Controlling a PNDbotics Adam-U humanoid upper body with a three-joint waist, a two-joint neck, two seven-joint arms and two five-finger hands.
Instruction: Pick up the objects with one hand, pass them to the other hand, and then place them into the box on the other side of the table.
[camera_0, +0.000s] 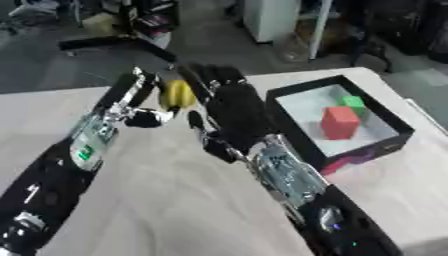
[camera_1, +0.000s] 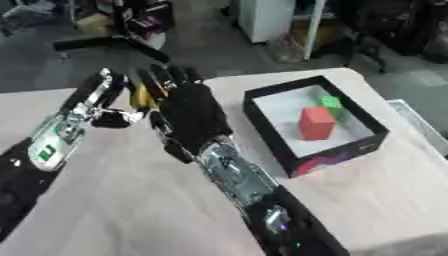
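Observation:
Above the far middle of the table, my left hand (camera_0: 138, 98) holds a yellow object (camera_0: 178, 94), its fingers curled on the object's left side. My right hand (camera_0: 234, 111) is raised right beside it, back towards the camera. Its straight fingers (camera_1: 166, 79) reach up along the object's right side and hide part of it. I cannot tell whether they touch it. On the right stands a black box (camera_0: 372, 150) with a white floor. A red block (camera_0: 339, 122) and a green block (camera_0: 353, 104) lie in it.
Both forearms cross the pale cloth-covered table (camera_0: 175, 200) from the near edge. The table's far edge (camera_0: 52, 92) runs just behind the hands, with dark floor and clutter beyond. A pale strip (camera_1: 420, 125) lies at the right edge past the box.

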